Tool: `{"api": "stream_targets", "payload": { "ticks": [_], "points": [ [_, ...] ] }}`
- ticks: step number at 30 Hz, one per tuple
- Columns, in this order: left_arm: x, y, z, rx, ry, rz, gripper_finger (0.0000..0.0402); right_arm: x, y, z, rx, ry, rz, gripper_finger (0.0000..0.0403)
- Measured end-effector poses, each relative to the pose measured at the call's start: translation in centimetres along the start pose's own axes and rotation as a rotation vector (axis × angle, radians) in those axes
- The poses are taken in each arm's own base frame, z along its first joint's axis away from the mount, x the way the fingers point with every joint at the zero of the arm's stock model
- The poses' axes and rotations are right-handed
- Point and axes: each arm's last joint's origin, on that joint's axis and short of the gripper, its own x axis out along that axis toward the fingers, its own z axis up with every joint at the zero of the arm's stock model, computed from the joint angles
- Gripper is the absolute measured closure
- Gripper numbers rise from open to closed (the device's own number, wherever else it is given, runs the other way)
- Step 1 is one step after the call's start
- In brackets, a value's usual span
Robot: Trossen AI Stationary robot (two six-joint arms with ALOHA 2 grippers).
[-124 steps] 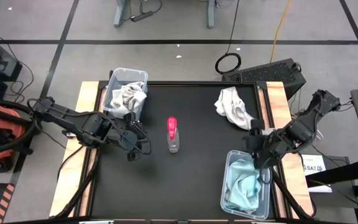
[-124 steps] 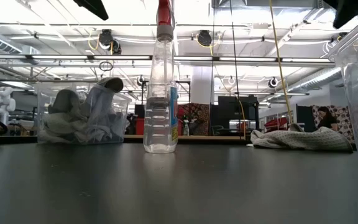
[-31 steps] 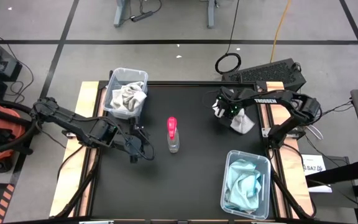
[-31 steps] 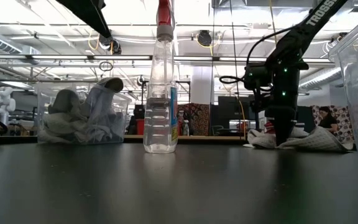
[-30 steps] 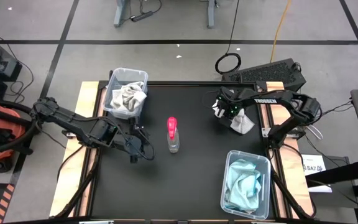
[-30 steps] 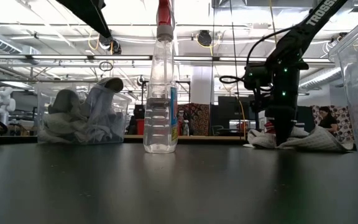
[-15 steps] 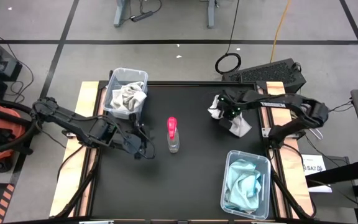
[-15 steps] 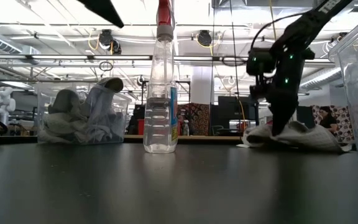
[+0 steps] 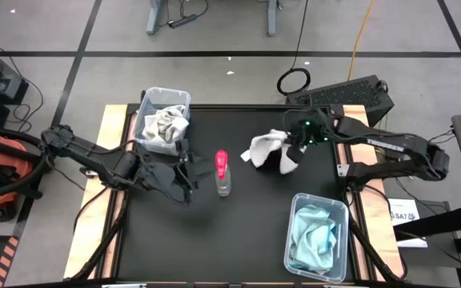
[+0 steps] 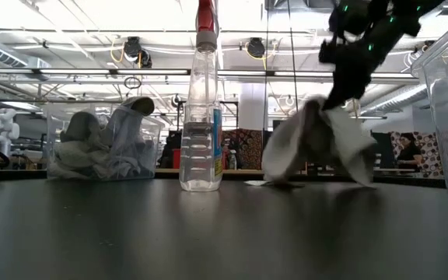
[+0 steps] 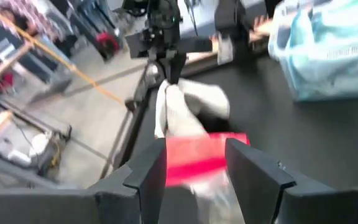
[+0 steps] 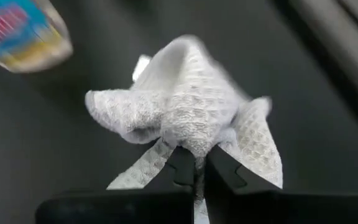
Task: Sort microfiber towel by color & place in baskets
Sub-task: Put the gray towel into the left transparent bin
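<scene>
White towel [image 9: 267, 149]: soft, light, limp; hangs above mid-table, right of the spray bottle [image 9: 222, 172]. Your right gripper [image 9: 296, 145] is clamped on a bunched fold; keep that hold. Left gripper [image 9: 184, 178]: half open, empty, beside the bottle.

Two baskets [image 9: 162, 98] [image 9: 317, 200], one hanging white towel [image 9: 264, 149], one bottle [image 9: 222, 174].
</scene>
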Motion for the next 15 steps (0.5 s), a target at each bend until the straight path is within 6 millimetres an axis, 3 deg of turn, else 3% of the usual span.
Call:
{"api": "stream_targets", "payload": {
  "ticks": [11, 15],
  "points": [
    [0.0, 0.9, 2.1, 0.084, -0.18, 0.066, 0.0228, -7.6, 3.1, 3.7, -0.114, -0.357, 0.106, 0.0403],
    [0.3, 1.4, 2.2, 0.082, -0.198, 0.083, 0.0196, -9.8, 4.3, 4.8, -0.172, -0.433, 0.15, 0.0403]
  ]
}}
